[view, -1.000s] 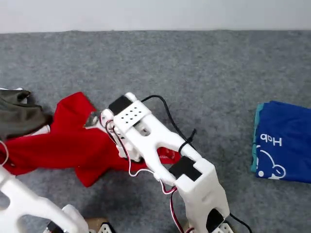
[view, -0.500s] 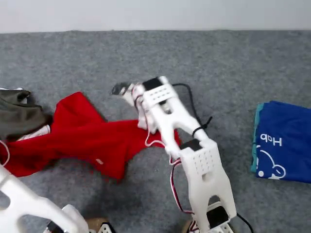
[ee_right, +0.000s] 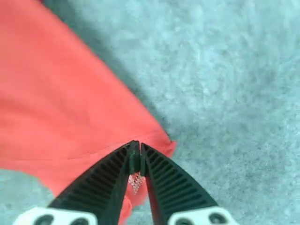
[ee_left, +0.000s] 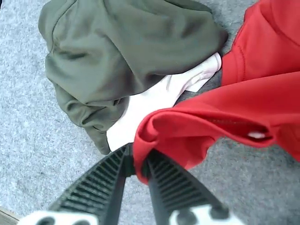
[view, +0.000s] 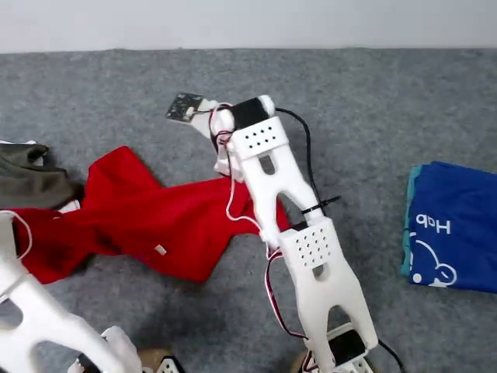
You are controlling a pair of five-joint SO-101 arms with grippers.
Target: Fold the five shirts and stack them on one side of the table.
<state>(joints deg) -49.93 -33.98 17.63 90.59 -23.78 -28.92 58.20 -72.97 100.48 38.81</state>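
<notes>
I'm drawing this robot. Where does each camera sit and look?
High view: fixed above, looking down on the table, both arms, red shirt.
Left wrist view: on that arm, facing the green shirt past the left end effector, which pinches the red shirt.
Right wrist view: on that arm, facing the table past the shut right end effector.
All three share the red shirt.

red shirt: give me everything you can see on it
The red shirt is soft, knit-looking cloth, unfolded and rumpled, stretched across the left-centre of the grey table, with a small white tag showing. The left gripper pinches a bunched edge beside the olive garment; the right gripper is shut on a hem corner.
</notes>
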